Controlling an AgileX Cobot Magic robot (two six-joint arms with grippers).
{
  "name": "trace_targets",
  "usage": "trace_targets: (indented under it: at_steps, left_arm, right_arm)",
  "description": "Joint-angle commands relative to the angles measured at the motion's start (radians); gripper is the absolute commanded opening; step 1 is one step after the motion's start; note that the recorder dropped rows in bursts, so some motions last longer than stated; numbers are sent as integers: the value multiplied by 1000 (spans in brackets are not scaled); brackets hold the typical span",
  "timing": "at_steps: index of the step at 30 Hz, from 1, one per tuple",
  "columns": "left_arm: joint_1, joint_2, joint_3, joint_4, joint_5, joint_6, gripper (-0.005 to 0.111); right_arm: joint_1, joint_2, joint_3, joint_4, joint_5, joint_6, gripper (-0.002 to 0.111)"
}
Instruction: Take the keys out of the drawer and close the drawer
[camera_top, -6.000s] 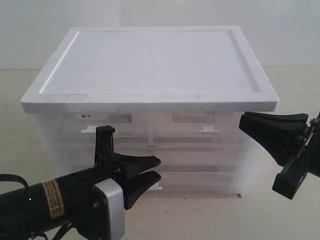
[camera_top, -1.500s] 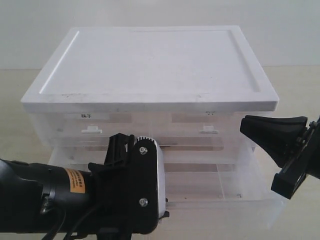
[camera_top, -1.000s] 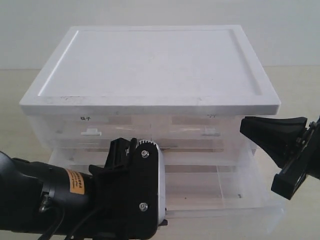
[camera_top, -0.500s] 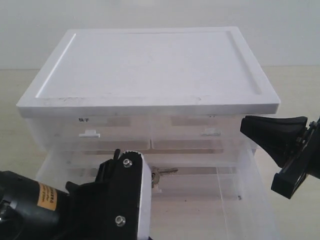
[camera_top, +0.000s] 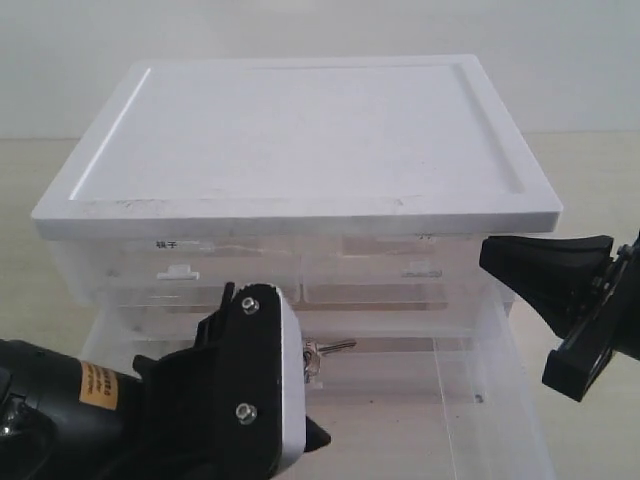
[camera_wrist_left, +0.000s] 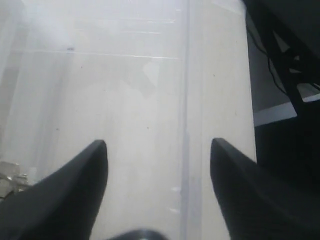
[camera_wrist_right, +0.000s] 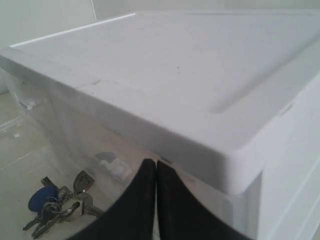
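The keys lie inside the pulled-out clear bottom drawer, near its back. In the right wrist view the keys show a round blue fob. My left gripper is open over the drawer's front part, with a clear ridge of the drawer running between its fingers. In the exterior view the left gripper is mostly hidden behind its own wrist housing. My right gripper is shut and empty, hovering beside the cabinet's right front corner. The right gripper points at the cabinet front.
The white-topped drawer cabinet fills the middle of the table. Its two small upper drawers are closed. The left arm's wrist housing blocks the drawer's front left. Beige table lies on both sides.
The bottom drawer has slid out toward the front along with my left gripper, and the keys have come into view. The cabinet shifted slightly. The right arm has not moved.
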Motion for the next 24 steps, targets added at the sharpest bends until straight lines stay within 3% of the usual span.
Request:
trace_targets:
  at_steps: [1,8,16,24]
  left_arm:
    - [-5,-61,-6,-58,-72,-1,59]
    - [-1,-123,-6,-147,-198,-61,59]
    - [5,73,-4,-134,-370,-61,59]
    - [50,208,-4,-109,-440,-60,59]
  right_arm:
    - [-1,1,-4,11,-7,1,0]
    - [-1,1,-4,11,-7,1,0]
    - [-1,1,-4,11,-7,3,0]
    - [-1,1,-4,11,-7,3,0]
